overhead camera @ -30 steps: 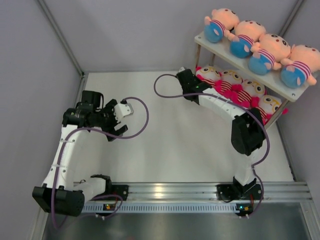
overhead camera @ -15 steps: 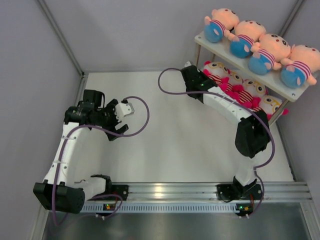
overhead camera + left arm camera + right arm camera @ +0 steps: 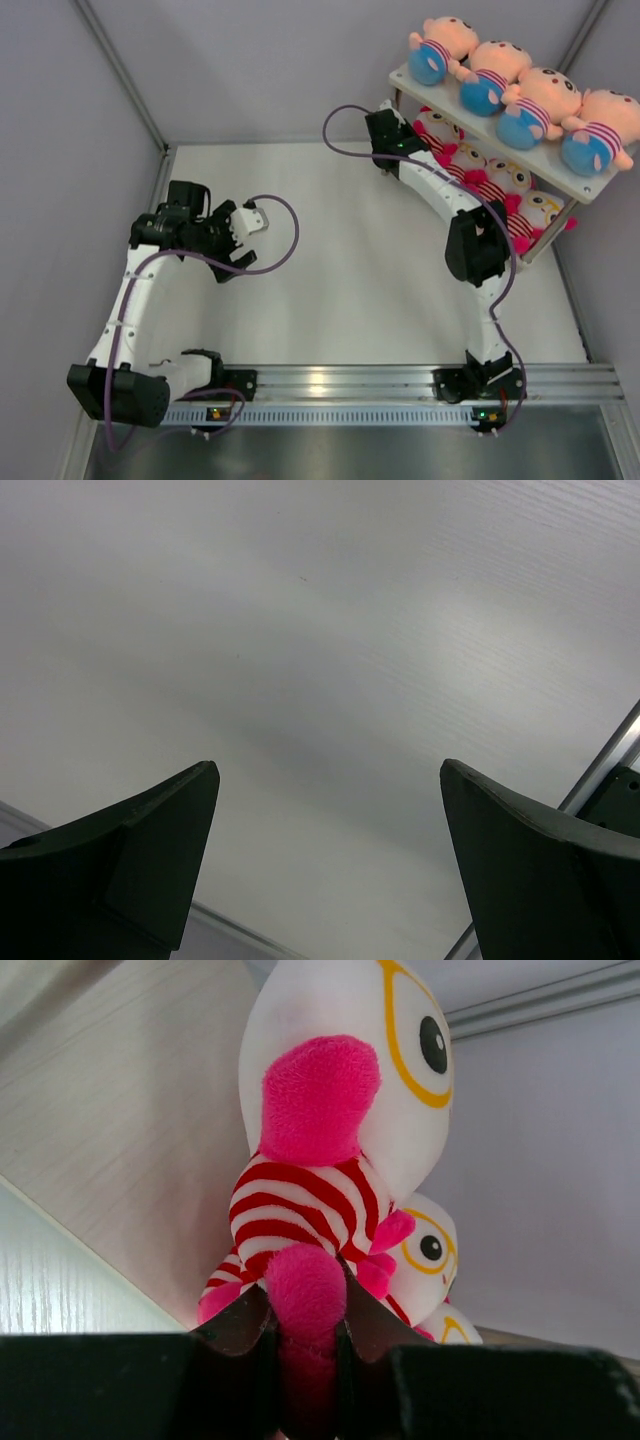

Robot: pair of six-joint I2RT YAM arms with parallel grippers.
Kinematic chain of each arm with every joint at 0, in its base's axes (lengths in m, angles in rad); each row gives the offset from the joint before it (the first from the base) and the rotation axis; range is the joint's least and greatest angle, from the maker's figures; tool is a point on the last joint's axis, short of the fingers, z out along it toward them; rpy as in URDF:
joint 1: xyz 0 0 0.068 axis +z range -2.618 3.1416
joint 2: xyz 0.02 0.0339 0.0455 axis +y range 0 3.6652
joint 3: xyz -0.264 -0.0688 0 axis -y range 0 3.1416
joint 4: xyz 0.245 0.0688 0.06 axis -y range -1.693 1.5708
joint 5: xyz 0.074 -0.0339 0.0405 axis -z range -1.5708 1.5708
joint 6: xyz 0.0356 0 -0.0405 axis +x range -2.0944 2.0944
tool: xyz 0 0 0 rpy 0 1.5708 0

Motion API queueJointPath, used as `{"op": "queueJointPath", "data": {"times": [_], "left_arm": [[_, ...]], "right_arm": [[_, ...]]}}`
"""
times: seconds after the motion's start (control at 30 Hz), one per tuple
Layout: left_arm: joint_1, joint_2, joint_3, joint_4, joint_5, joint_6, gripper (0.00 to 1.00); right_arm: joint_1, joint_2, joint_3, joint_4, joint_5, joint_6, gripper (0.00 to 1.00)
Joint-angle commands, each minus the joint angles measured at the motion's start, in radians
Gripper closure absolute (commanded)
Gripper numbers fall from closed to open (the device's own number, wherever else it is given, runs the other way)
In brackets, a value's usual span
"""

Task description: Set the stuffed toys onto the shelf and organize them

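Pink doll (image 3: 330, 1160), upright directly above the right gripper (image 3: 305, 1310), at the near end of the shelf's (image 3: 598, 183) lower tier. Its jaws are nearly closed, pinching only one soft pink leg. Two more pink dolls (image 3: 425, 1250) lean close behind it, farther from the gripper, and the peach dolls (image 3: 520, 100) lie overhead on the upper board.

Risks, as judged from here:
- If you pull the gripper back before you open it, the pinched leg probably drags the doll off the tier's edge.
- If you push further in, the doll likely tips into its neighbours and upsets the row.
- If you lift the wrist, it may strike the upper board and shake the peach dolls.

The left gripper (image 3: 328, 770) is spread wide and empty over the bare table (image 3: 350, 270), well away from the shelf.
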Motion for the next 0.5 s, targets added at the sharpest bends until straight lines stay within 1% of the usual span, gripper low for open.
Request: {"op": "queueJointPath", "data": {"times": [0.0,0.13,0.23,0.27,0.33,0.37,0.47], "left_arm": [[-0.001,-0.015,-0.011,0.030,-0.009,0.020,0.02],[-0.001,-0.009,-0.011,0.030,-0.020,0.023,0.02],[-0.001,-0.001,-0.016,0.028,-0.026,0.031,0.02],[-0.001,0.004,-0.020,0.030,-0.025,0.038,0.02],[-0.001,0.013,-0.019,0.030,-0.022,0.038,0.02],[-0.001,0.013,-0.021,0.028,-0.020,0.037,0.02],[-0.001,0.019,-0.025,0.030,-0.016,0.040,0.02]], "right_arm": [[-0.009,0.001,0.038,0.059,0.022,0.056,0.93],[-0.014,0.042,0.054,0.109,0.045,0.026,0.90],[-0.017,0.070,0.067,0.095,0.021,0.039,0.83],[-0.017,0.075,0.065,0.090,0.016,0.043,0.76],[-0.015,0.095,0.062,0.078,0.015,0.049,0.69],[-0.015,0.098,0.064,0.076,0.016,0.052,0.60],[-0.015,0.095,0.055,0.085,-0.004,0.056,0.48]]}}
